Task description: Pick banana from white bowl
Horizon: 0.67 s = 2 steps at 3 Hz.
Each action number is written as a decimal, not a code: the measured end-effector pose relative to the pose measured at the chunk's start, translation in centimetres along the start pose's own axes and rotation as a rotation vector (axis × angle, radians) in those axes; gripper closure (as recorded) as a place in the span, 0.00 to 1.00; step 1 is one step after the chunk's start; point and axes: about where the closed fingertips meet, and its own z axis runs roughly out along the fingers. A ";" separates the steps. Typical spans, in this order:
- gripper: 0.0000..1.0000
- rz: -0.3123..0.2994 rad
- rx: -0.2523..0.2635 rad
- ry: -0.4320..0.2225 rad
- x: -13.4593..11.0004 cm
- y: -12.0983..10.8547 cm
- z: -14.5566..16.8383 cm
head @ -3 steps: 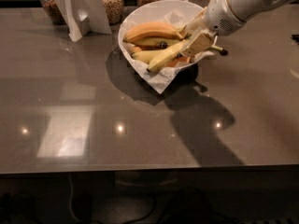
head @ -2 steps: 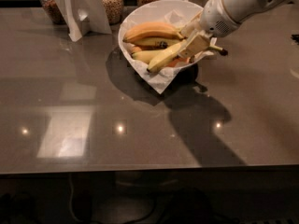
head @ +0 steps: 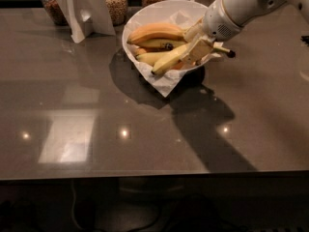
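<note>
The white bowl [head: 145, 14] stands at the back middle of the dark table, lined with crumpled white paper. My gripper [head: 199, 48] reaches in from the upper right, over the bowl's right front rim. It is part open around the long, slim, pale yellow-green banana [head: 169, 62]. The banana lies slanted, with its low end at the bowl's front and its dark stem tip [head: 231, 54] sticking out to the right past the fingers. A plumper orange-yellow banana [head: 154, 33] and shorter bananas with a dark sticker [head: 161, 45] lie behind it in the bowl.
Glass jars of grain [head: 116, 1] stand along the back edge. A white folded card stand [head: 82, 8] is at the back left. The bowl's paper lining [head: 164, 83] hangs over its front rim. The table's front edge [head: 154, 174] runs across the bottom.
My arm has shifted very slightly to the left. The banana stays between the open fingers at much the same place.
</note>
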 end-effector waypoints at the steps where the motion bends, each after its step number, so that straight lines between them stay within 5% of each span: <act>1: 0.47 0.002 -0.016 0.020 0.5 0.0 0.7; 2: 0.49 0.001 -0.029 0.038 0.9 0.2 1.1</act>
